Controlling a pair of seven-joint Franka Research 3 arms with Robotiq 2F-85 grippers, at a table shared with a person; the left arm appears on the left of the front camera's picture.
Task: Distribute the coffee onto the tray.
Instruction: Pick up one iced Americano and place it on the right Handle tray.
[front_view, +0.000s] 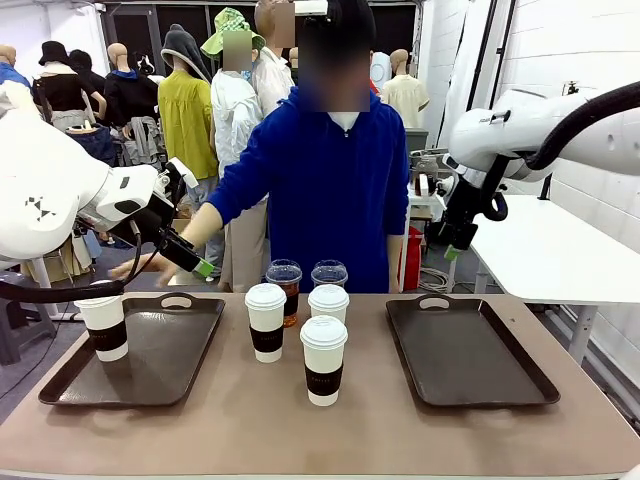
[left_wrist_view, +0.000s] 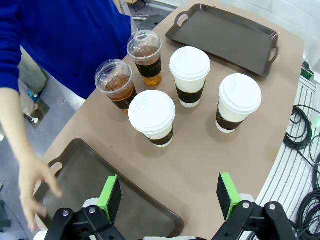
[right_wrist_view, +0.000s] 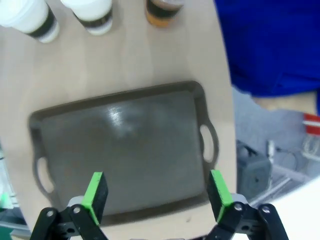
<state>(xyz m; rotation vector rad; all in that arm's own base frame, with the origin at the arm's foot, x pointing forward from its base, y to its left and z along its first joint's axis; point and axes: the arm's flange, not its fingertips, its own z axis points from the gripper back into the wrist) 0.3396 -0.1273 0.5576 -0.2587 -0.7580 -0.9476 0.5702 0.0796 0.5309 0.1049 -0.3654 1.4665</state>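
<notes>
left tray (front_view: 165, 345): lone paper cup (front_view: 103, 327) stands on its left end | table (front_view: 200, 430) middle, between the trays: front paper cup (front_view: 323, 360), two paper cups (front_view: 266, 322) behind it | two dome-lidded cups (front_view: 284, 285) behind those, by far edge | right tray (front_view: 465, 350): right of the cluster | person (front_view: 330, 180) beyond far edge

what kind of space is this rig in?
Probably a robotics lab or workshop, not a real café: loose cables on the floor beside the table, a bare white workbench behind it, and cups staged by two trays.
</notes>
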